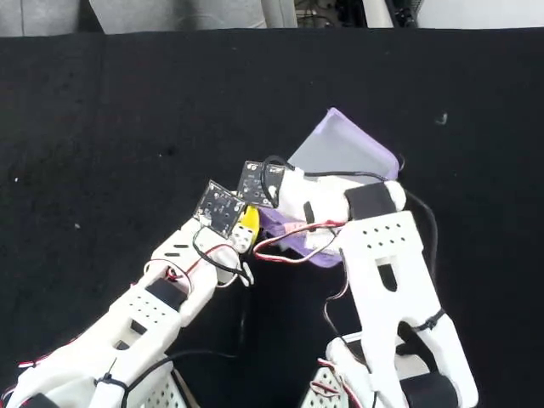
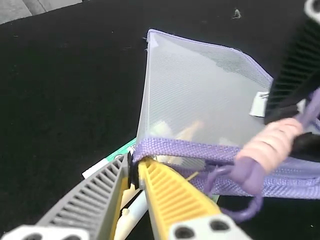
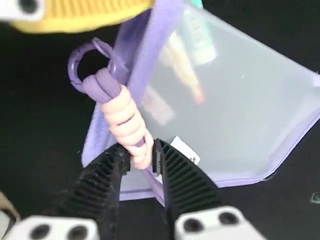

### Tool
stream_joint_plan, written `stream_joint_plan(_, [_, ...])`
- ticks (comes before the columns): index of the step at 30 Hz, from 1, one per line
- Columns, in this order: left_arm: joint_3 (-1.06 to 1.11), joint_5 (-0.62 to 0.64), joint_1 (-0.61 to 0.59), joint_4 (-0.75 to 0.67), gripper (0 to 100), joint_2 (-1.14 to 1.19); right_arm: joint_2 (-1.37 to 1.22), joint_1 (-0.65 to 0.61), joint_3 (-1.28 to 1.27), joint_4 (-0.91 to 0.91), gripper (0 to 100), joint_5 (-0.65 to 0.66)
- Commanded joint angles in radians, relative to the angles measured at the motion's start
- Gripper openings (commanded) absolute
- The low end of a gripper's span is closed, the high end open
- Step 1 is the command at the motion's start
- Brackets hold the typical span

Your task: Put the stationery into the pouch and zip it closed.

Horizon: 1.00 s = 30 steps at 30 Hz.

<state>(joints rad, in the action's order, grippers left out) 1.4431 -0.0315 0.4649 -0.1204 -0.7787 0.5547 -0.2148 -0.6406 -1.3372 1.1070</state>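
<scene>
While the left gripper [image 2: 134, 167] clamped shut on the pouch [image 2: 200, 90] at its zip corner, anchoring it, the right gripper [image 3: 142, 150] pinched the cord [image 3: 122, 120] alongside, seemingly ready to zip!

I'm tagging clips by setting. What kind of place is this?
Probably a robotics lab or workshop bench: a table draped in black cloth, white robot arms with exposed wiring, and a purple mesh pouch staged as a practice item.
</scene>
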Motion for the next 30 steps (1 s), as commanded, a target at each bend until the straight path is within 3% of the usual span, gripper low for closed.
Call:
stream_joint_plan(1, [-0.027,0.003,-0.012,-0.012,3,-0.003,0.093,0.023,0.076,-0.071,1.1,0.014])
stream_joint_plan(17, [-0.027,0.003,-0.013,-0.012,3,-0.003,0.259,0.341,0.077,-0.261,1.1,0.098])
stream_joint_plan(30, [-0.031,0.009,-0.050,-0.012,3,-0.003,0.452,0.603,0.076,-0.381,1.1,0.293])
